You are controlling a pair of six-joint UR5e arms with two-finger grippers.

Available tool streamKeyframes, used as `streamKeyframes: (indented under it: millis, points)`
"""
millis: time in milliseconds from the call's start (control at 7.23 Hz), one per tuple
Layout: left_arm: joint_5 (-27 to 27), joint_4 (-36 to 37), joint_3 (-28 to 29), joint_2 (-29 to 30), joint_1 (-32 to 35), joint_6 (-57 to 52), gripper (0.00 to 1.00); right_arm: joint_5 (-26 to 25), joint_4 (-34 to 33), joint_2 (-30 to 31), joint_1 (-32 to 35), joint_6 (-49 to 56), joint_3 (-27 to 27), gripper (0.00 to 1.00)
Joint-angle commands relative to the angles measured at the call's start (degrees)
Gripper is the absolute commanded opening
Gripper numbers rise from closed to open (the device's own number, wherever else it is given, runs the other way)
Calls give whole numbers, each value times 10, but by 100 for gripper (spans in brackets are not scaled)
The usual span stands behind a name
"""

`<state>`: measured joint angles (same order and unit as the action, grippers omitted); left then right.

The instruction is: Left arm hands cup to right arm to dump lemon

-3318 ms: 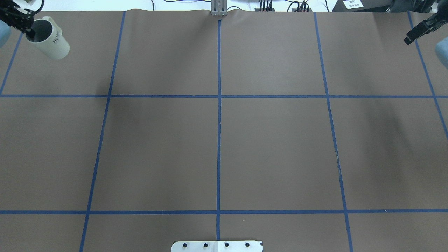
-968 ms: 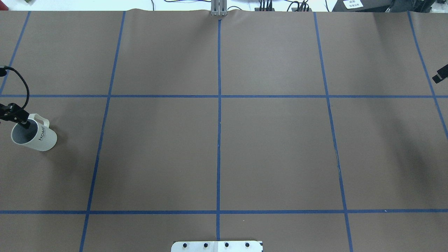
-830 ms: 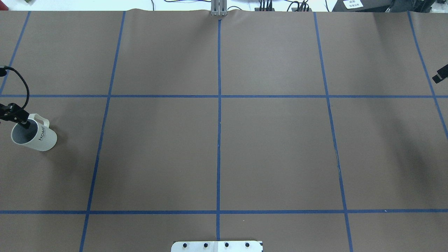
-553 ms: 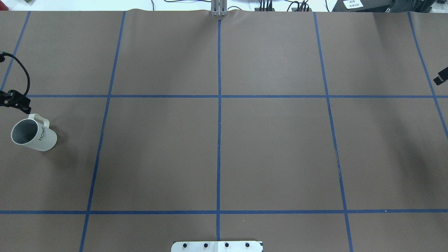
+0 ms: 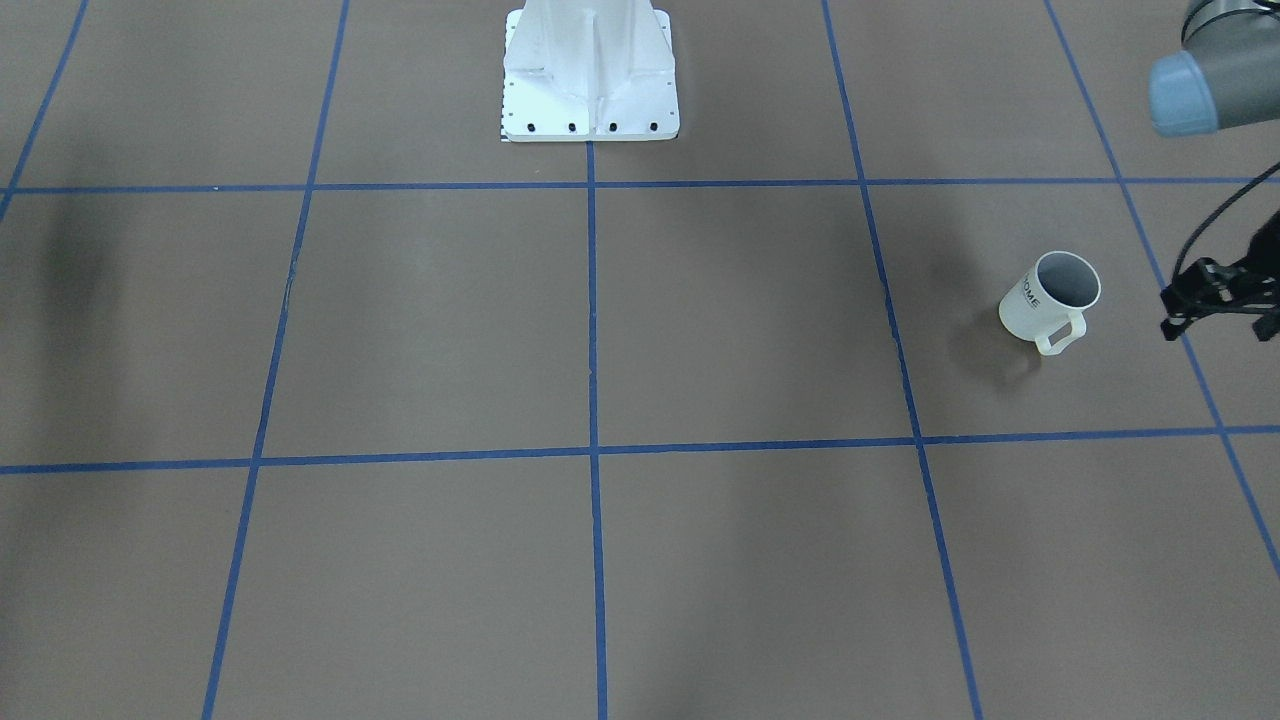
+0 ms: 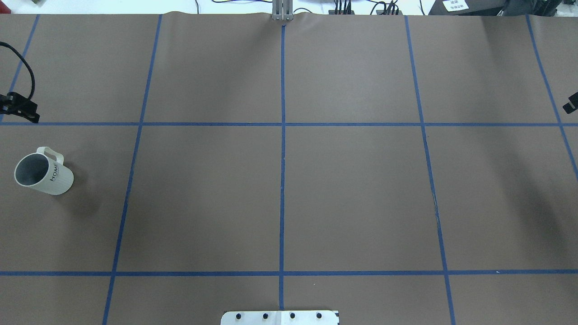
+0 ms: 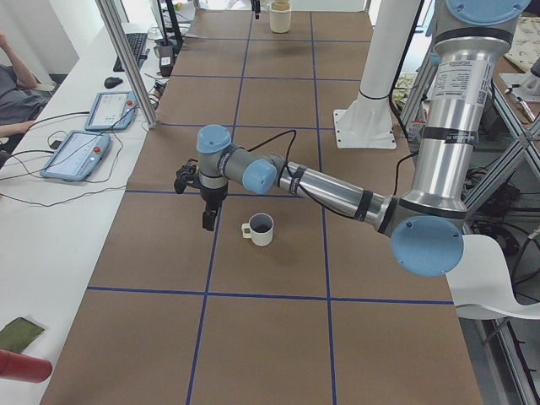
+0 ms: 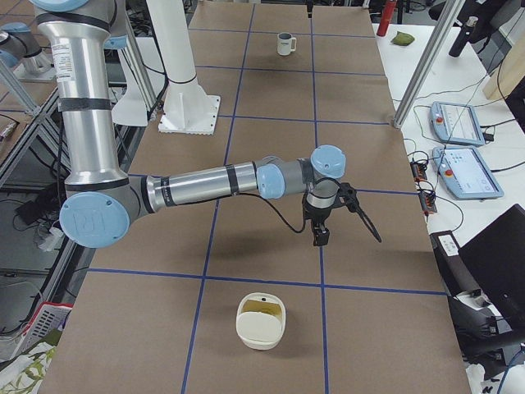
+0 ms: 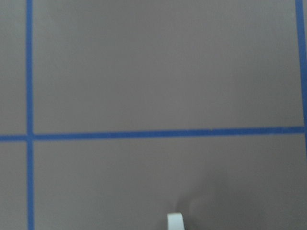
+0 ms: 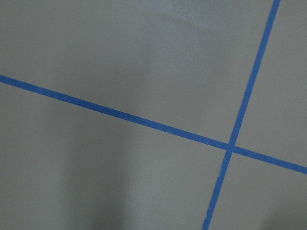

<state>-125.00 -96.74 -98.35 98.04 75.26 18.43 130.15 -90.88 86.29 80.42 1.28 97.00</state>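
- One cup [image 6: 44,174] stands upright on the brown table [image 6: 352,194]. It is at the left edge of the overhead view, about halfway down, inside the leftmost square of the middle row marked by the blue tape lines [image 6: 282,180].
- Its grey inside faces up, black "HOME" lettering runs along its side, and its handle [image 6: 55,155] points toward the top of that frame.
- In the front-facing view the cup sits at the right of the frame, with its handle toward the bottom.
- The left gripper [image 7: 208,221] hangs fingers-down just beside the cup, on the cup's left in the left side view. It is apart from the cup and grips nothing. It is spread wide open.
- A black cable [image 6: 29,76] arcs up from it at the upper left of the overhead view.
- The right gripper [image 8: 318,235] hangs over the table in the middle of the right side view, with nothing in it. Only a dark tip shows at the right edge of the overhead view, and I cannot tell its opening.
- Low in the right side view sits a cream container [image 8: 261,322] with something yellowish inside, too small to identify.
- The white robot base [image 5: 590,75] stands at the top centre of the front-facing view.
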Motion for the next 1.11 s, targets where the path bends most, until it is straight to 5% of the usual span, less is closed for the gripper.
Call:
streamKeyframes:
  millis: [0, 415, 968]
  points:
    - [-2, 0, 75, 17, 70, -130, 100, 0, 15, 40, 43, 4, 0, 100]
    - [-7, 3, 113, 14, 132, -254, 100, 6, 82, 92, 58, -4, 0, 100]
    - [-8, 6, 110, -7, 132, -254, 100, 70, 82, 113, 66, -8, -2, 100]
